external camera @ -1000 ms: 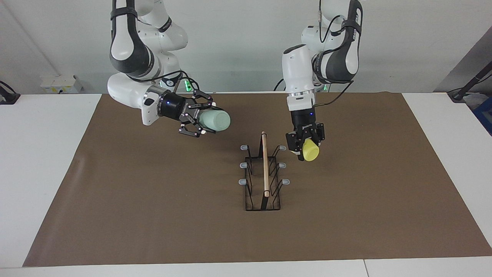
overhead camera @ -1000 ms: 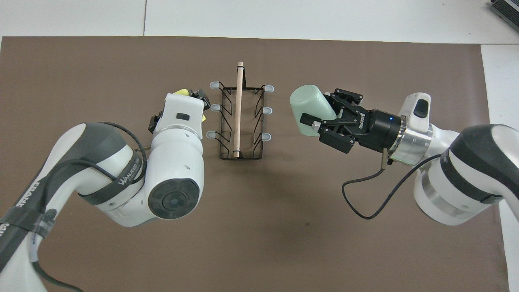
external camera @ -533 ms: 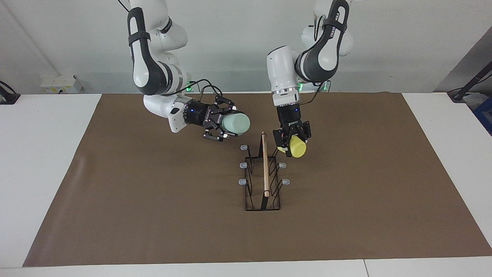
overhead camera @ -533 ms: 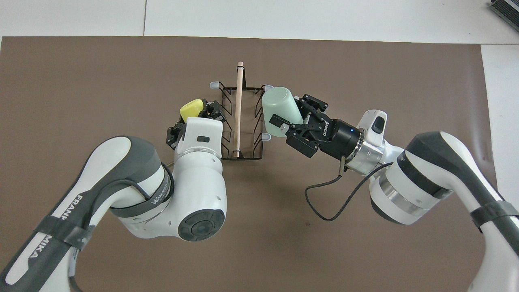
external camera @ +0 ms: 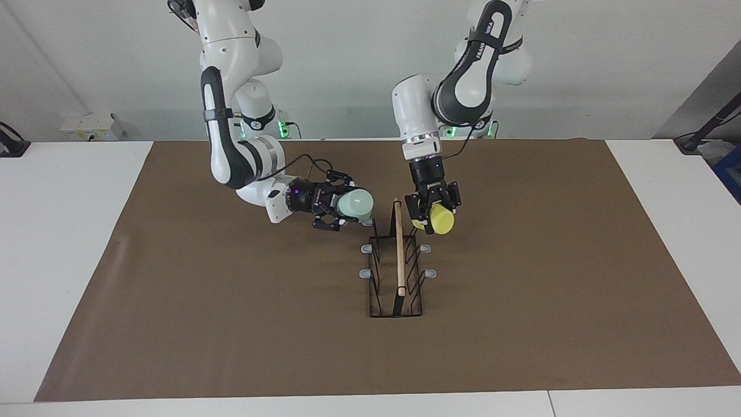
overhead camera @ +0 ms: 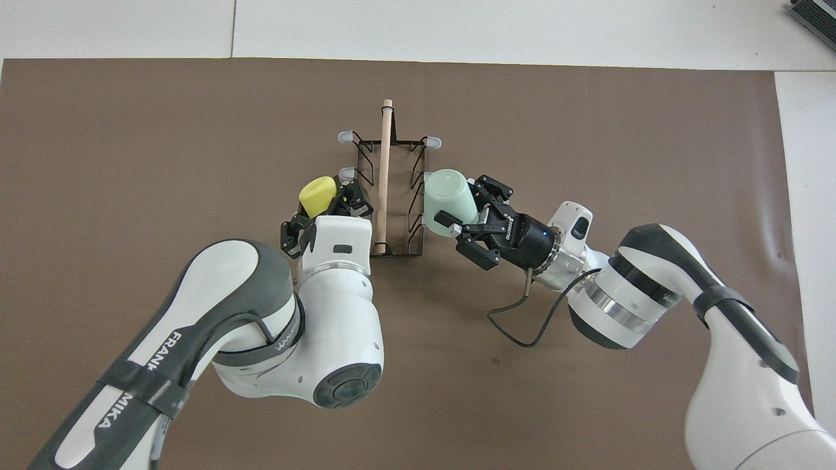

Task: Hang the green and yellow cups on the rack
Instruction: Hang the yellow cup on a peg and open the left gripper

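A: From across the table, the right gripper clamps the green cup at the rack's near prong on the right arm's side.

B: Overhead, the left gripper clamps the yellow cup on the left arm's side, covering that near prong.

We cannot see the two rack prongs nearest the robots: the green cup covers one and the yellow cup the other, so whether either cup touches its prong is unclear. In the overhead view the left arm's wrist hides most of the left gripper.
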Robot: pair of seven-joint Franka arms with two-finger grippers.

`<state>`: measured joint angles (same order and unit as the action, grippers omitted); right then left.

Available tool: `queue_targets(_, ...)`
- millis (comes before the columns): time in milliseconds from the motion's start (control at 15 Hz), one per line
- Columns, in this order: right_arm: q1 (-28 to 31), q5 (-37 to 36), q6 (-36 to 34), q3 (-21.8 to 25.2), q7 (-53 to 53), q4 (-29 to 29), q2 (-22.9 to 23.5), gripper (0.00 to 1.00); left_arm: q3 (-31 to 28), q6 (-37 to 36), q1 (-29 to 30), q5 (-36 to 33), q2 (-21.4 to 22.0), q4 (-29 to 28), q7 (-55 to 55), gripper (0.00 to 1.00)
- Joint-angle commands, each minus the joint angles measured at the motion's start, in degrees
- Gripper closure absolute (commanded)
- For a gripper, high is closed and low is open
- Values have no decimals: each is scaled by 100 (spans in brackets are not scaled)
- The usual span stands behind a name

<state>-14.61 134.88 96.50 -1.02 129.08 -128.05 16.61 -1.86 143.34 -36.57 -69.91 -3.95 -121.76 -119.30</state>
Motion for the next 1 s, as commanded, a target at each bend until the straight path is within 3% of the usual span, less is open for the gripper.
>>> queue_targets(0,11,258,-184,-47,231,35,79,100,-52,-148,-175,-110,192,-199,-287,0)
queue_targets(467,-305,275,-53,-38,284,17,202,100,-52,0,-88,373,210,3,-164,0)
queue_targets(667,-287,249,-35,-30,301,17,219,100,-61,220,236,408,175,161,2,0)
queue_targets(933,-279,275,149,-30,565,61,237,100,-61,423,703,1223,-9,679,703,0)
